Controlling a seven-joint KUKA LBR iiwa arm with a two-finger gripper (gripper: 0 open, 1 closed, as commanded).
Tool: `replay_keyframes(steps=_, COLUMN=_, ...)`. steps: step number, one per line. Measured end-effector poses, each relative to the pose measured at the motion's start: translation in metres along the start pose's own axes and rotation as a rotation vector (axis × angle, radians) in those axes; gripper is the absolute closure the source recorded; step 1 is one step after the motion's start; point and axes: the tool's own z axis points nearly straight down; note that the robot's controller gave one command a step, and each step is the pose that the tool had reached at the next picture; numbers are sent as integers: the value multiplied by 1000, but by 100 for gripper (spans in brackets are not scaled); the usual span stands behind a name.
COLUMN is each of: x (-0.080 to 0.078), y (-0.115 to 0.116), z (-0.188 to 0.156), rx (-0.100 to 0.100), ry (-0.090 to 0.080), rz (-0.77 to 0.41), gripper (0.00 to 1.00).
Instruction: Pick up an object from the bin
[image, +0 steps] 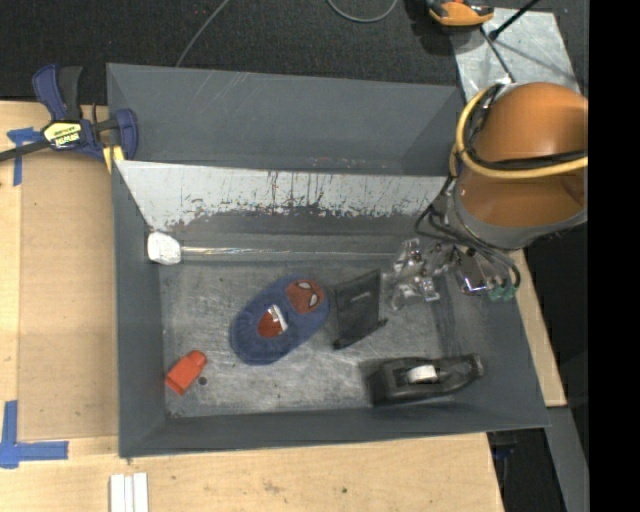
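My gripper (413, 275) hangs toward the view's right of the bin (140, 330), just beside a flat black case (357, 308); spread or pinched together, I cannot tell. I judge this the approach: next, centre over the case and descend.

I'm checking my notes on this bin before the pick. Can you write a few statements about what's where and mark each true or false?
1. A blue slipper with red patches lies near the middle of the bin. True.
2. The orange block lies against the right wall. False: it is in the view's lower left corner.
3. A black tape dispenser lies at the lower right. True.
4. The gripper is over the white lump. False: it is at the right, beside a flat black thing; the lump lies at the upper left.
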Motion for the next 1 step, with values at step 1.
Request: replay_keyframes(steps=1, x=1, y=0, z=4, rx=-2, ry=8, rz=0, gripper=0)
